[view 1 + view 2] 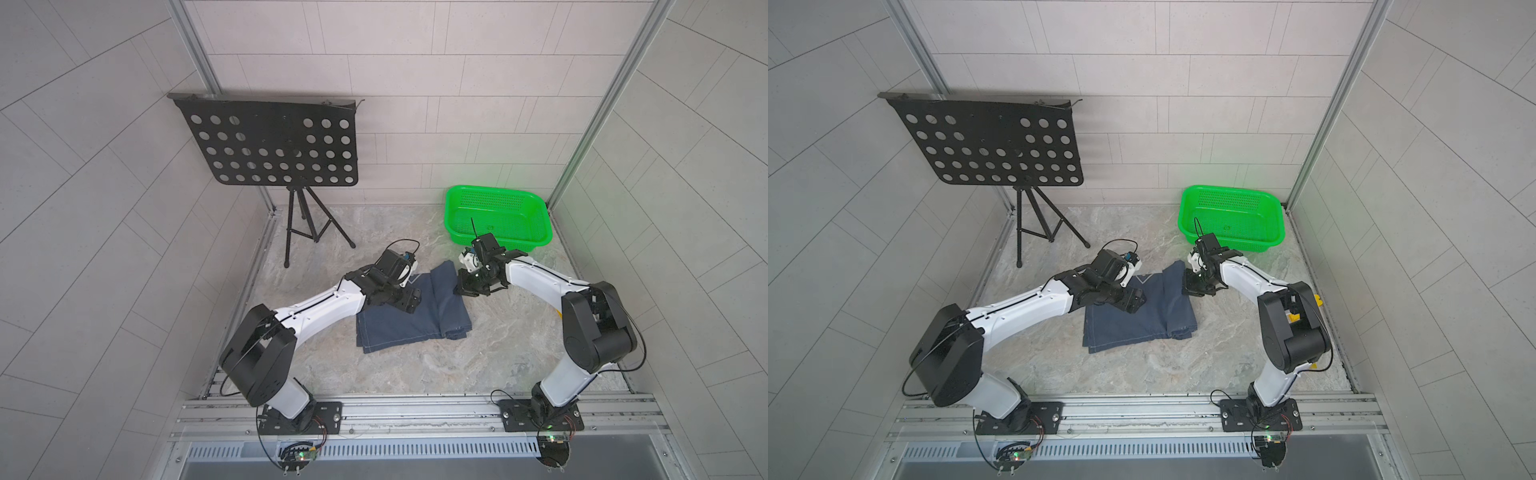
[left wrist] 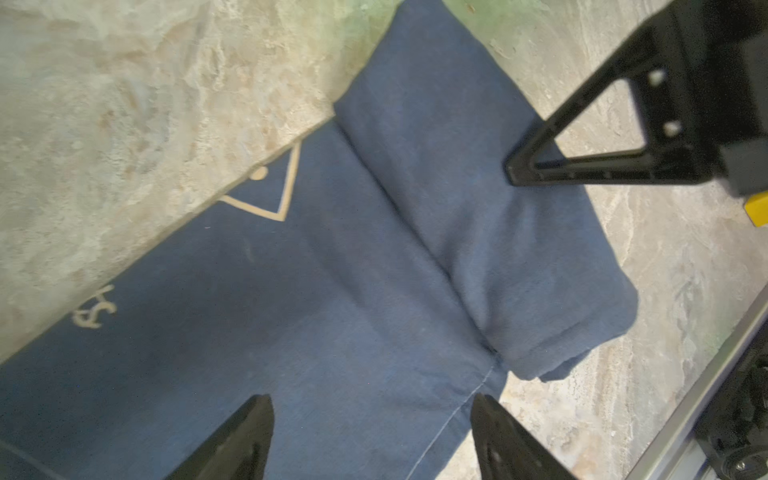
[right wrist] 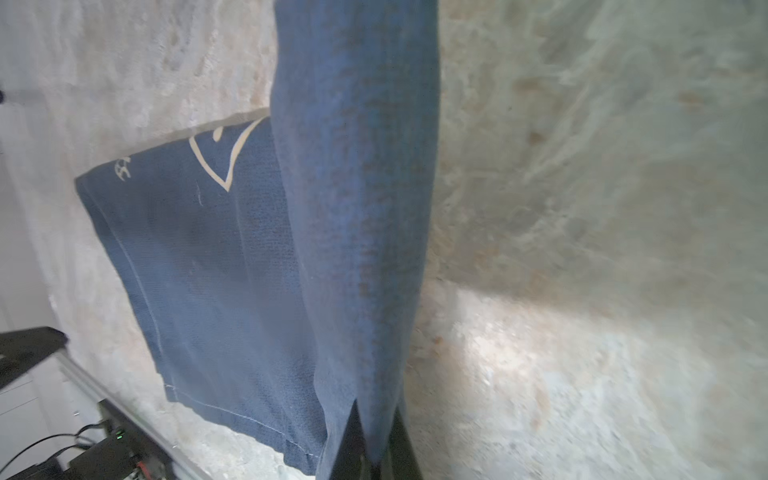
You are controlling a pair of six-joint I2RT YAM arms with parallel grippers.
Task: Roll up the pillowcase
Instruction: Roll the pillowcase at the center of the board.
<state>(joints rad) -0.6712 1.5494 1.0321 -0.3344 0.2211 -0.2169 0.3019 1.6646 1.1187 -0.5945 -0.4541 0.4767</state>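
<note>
Pale grey tiled walls close me in on three sides, joined at the back corners by aluminium posts, under soft, even light. Beneath me lies a marbled grey-beige floor, with a slotted metal rail along its near edge. Back left stands a black perforated music stand on a tripod; back right sits a green plastic basket, tinting the wall behind it green.

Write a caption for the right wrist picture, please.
Right gripper shut on the rolled edge of the blue pillowcase on the marbled table.
</note>
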